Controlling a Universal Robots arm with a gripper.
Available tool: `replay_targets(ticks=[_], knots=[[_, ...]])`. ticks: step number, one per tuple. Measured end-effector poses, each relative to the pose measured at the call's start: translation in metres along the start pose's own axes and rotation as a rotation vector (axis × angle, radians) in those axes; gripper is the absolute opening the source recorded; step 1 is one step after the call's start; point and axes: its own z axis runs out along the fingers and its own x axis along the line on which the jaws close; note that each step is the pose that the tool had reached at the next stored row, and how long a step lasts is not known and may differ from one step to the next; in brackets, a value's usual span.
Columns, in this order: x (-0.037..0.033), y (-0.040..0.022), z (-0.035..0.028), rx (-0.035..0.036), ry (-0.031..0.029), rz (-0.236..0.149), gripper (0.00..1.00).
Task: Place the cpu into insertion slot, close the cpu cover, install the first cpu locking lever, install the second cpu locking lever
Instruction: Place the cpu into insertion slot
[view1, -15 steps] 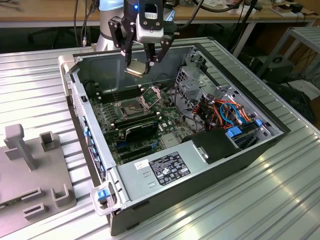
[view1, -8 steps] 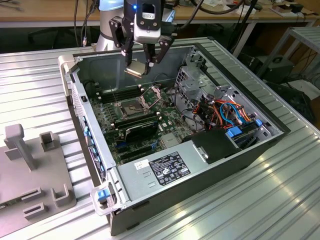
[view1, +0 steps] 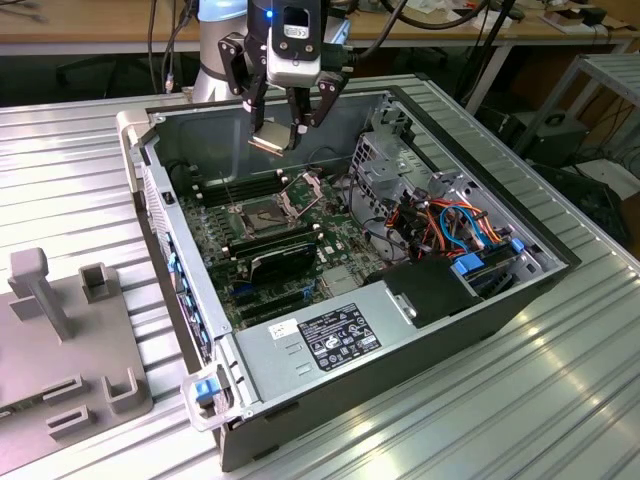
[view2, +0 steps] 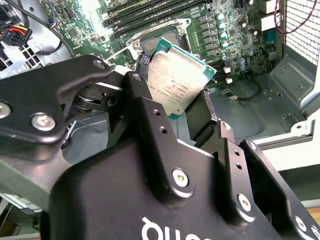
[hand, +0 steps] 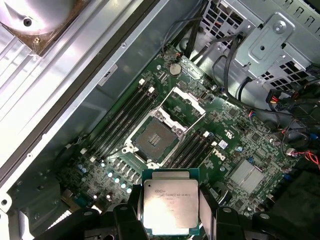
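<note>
My gripper (view1: 281, 128) hangs above the open computer case, shut on the cpu (view1: 272, 138), which it grips by two opposite edges. The chip's silvery top face shows in both wrist views (hand: 170, 202) (view2: 177, 82), between the black fingers (hand: 126, 220). Below it on the green board lies the insertion slot (hand: 155, 139) (view1: 262, 216), a bare square socket with nothing in it. The cpu cover (hand: 184, 106) (view1: 305, 190) is swung open and stands beside the socket. The chip is well above the board, apart from the socket. In the second wrist view the chip hides part of the socket (view2: 152, 46).
Long black memory slots (hand: 122, 117) flank the socket on both sides. A metal drive cage (view1: 385, 150) and coloured cables (view1: 450, 225) fill the case on the exterior view's right, with a power supply (view1: 335, 335) in front. A grey fixture (view1: 60, 330) sits outside the case on the ribbed table.
</note>
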Motion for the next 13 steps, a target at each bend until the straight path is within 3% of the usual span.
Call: replay_targets(ticks=[6,12,13], knots=[[0.0000,0.0000,0.0000,0.0003,-0.0006,0.013,0.55],[0.0000,0.0000,0.0002,0.0020,-0.0037,0.079,0.55],[0.0000,0.0000,0.0002,0.0026,-0.0049,0.105,0.55]])
